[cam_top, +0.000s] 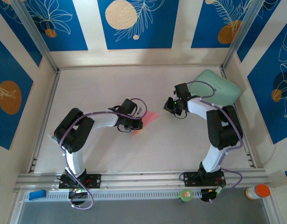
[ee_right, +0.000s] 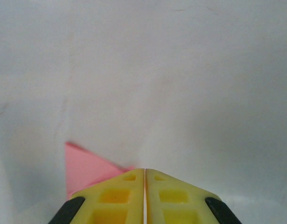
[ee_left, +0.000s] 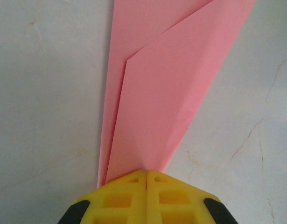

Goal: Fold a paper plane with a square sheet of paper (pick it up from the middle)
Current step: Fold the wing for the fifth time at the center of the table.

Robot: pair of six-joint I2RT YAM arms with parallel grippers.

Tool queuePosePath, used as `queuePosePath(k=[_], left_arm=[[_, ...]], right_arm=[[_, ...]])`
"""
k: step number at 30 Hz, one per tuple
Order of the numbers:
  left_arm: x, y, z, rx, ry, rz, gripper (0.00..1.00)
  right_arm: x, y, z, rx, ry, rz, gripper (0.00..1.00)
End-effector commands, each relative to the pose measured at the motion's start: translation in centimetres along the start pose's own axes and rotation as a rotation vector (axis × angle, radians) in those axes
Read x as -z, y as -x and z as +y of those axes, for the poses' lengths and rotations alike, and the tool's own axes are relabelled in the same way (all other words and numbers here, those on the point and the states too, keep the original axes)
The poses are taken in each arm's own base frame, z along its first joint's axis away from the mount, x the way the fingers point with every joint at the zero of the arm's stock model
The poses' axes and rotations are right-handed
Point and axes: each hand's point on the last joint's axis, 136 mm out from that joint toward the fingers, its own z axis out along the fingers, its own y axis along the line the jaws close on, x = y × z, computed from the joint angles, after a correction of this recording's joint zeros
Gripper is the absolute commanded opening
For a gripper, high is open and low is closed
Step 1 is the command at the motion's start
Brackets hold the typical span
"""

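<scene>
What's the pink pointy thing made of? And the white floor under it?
The paper plane looks like thin matte paper: sharp creases, flat overlapping layers, no shine. The table looks hard, smooth and white, maybe painted board or laminate; faint scuffs and hairline marks show.

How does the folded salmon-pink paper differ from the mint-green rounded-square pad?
The folded salmon-pink paper is pointed and creased; the mint-green rounded-square pad is smooth-cornered. The paper is far smaller than the pad. The paper lies centrally; the pad sits at the far right. Both are single-coloured.
</scene>
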Motion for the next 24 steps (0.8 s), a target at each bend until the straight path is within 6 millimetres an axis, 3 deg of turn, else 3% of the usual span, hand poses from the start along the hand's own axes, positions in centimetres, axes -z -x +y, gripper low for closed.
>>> queuePosePath(k=[1,6,11,14,24], left_arm=[[-1.0,-2.6,2.1,0.024,0.067,0.108,0.00],[-1.0,-2.6,2.3,0.024,0.070,0.105,0.00],[-1.1,-2.7,2.3,0.013,0.069,0.121,0.00],[-1.3,-2.5,2.3,0.015,0.064,0.118,0.00],[-0.9,-2.5,1.9,0.014,0.056,0.121,0.00]], right_arm=[[0.3,-2.5,2.5,0.083,0.058,0.010,0.10],[-2.0,-7.5,5.3,0.087,0.148,0.160,0.09],[-4.1,-9.4,7.6,0.095,0.199,0.240,0.09],[-5.3,-9.8,7.4,0.085,0.188,0.269,0.09],[-7.3,-10.0,3.4,0.005,0.068,0.303,0.08]])
